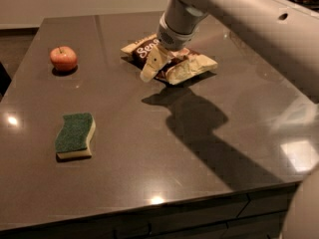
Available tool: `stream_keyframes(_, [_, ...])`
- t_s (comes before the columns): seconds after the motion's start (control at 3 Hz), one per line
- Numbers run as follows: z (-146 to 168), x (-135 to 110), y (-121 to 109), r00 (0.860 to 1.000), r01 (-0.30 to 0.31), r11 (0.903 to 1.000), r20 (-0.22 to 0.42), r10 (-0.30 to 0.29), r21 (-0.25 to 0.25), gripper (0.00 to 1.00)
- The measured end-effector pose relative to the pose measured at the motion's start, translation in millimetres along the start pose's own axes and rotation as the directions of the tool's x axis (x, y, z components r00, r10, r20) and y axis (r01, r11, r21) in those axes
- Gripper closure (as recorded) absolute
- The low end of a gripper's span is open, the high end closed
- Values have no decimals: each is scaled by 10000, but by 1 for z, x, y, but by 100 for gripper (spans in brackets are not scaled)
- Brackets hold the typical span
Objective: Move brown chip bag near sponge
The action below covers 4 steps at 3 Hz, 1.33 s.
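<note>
1. A dark, glossy surface (209, 183) fills most of the view, with drawer fronts (199, 218) below its near edge.
2. A pale wall (75, 4) stands behind it.
3. Small lamp glints (11, 119) and a bright patch (299, 156) shine on it.
4. The gripper (153, 67) hangs over its far middle, casting a dark shadow (199, 128) toward the near edge.

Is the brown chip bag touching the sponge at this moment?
Apart. The camera view shows a wide stretch of table between the brown chip bag and the sponge. The gripper is down at the bag, far from the sponge.
</note>
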State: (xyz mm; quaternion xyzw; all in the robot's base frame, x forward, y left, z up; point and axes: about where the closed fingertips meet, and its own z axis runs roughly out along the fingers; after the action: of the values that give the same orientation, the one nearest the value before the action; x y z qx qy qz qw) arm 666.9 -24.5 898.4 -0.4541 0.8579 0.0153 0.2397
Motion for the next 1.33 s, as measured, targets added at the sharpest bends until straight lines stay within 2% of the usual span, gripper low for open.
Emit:
stream_keyframes(0.33, [31, 8, -36, 9995, 120, 9994, -305, -110, 330, 1])
stream_keyframes(0.67, [48, 12, -55, 9992, 54, 10000, -393, -52, 59, 22])
stream_keyframes(1.0, [49, 14, -63, 9996, 95, 9989, -246, -107, -467, 46])
stream_keyframes(1.33, [28, 13, -54, 9983, 518, 9929, 318, -487, -1067, 69])
